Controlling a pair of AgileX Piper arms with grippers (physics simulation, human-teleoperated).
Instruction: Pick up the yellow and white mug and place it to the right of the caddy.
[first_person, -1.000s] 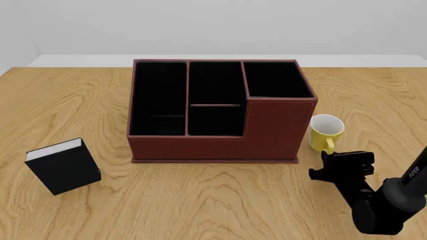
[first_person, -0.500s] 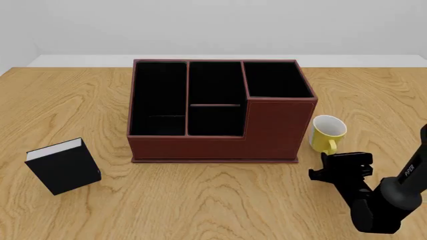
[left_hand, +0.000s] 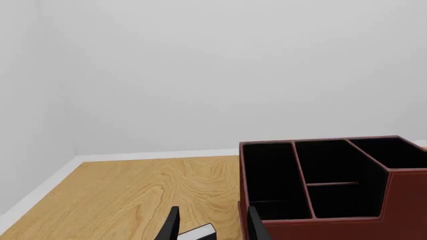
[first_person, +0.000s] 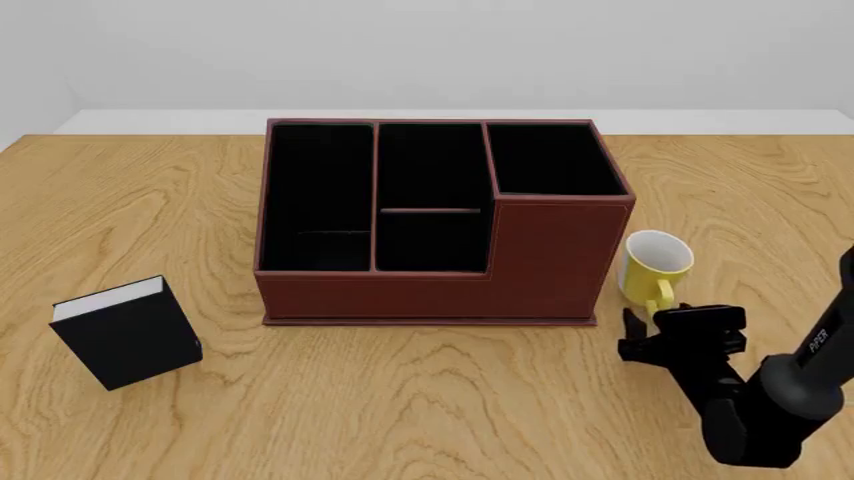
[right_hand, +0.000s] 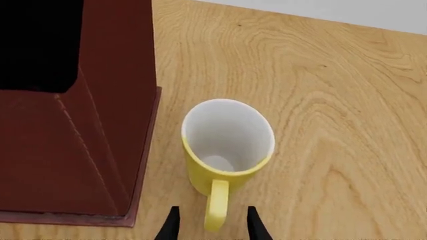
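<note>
The yellow and white mug (first_person: 655, 266) stands upright on the table just right of the caddy (first_person: 441, 225), a reddish-brown box with black compartments. The mug's handle points toward me. In the right wrist view the mug (right_hand: 227, 142) is close ahead beside the caddy's wall (right_hand: 100, 125). My right gripper (right_hand: 212, 227) is open, its fingertips either side of the handle's lower end without touching it. In the front view the right gripper (first_person: 650, 325) sits just in front of the mug. My left gripper (left_hand: 212, 229) is open and empty, and is out of the front view.
A small black book with white pages (first_person: 127, 332) stands at the front left of the wooden table (first_person: 427, 410). In the left wrist view the book (left_hand: 198, 233) shows between the fingers and the caddy (left_hand: 333, 185) is ahead. A white wall lies behind the table.
My right gripper has opened at the mug's handle. The mug has shifted very slightly to the right. The caddy and the book have not moved.
</note>
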